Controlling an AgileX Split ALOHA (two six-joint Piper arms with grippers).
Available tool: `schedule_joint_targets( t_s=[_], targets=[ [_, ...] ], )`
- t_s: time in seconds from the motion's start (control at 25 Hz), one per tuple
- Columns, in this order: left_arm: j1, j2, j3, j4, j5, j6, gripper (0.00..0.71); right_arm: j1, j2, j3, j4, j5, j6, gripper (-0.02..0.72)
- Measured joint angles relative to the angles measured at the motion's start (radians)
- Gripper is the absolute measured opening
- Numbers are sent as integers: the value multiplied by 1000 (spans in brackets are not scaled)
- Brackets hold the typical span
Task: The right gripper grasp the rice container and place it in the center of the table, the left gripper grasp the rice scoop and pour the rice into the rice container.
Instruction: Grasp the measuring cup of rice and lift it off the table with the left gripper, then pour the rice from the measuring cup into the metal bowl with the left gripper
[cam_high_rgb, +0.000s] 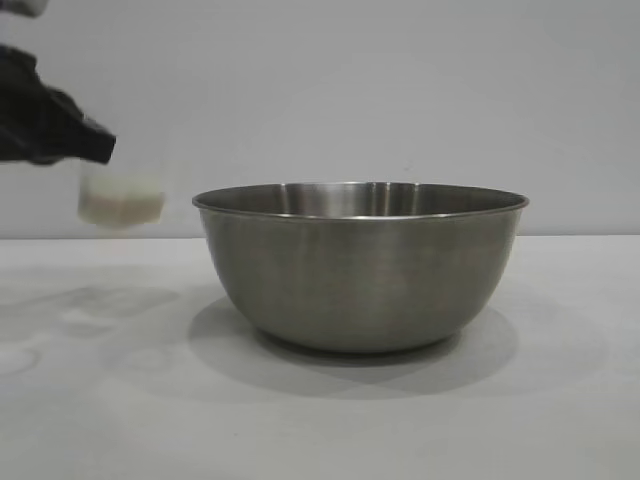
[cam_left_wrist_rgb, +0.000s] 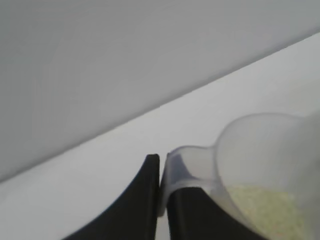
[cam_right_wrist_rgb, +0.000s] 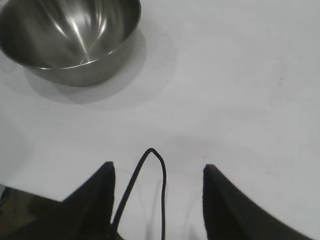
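White flat table lies bare around the steel bowl; beside its rim, left gripper clamps the clear plastic rice scoop; right gripper stands apart.

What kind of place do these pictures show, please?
Probably a robot test bench, not a kitchen: a bare white table before a plain wall, one steel bowl, and a black gripper holding a plastic scoop of rice.

The left claw reaches in from the left edge, raised and pointing roughly level, its black fingers closed on the scoop's handle. The right claw sits well off to the side, angled downward, its two fingers spread apart with nothing between them, a thin cable looping through the gap.
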Motion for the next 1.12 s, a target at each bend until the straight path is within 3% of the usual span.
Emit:
schedule_joint_targets(
  t_s=[0.36, 0.6, 0.8, 1.12],
  targets=[
    [-4, -80, -111, 222, 0, 244, 0, 0, 0, 0, 0, 0, 0, 382],
    [-85, -82, -215, 369, 39, 434, 0, 0, 0, 0, 0, 0, 0, 382],
    [-155, -80, -233, 410, 104, 686, 0, 0, 0, 0, 0, 0, 14, 382],
    [-178, -78, -236, 592, 218, 961, 0, 0, 0, 0, 0, -2, 50, 382]
  ],
)
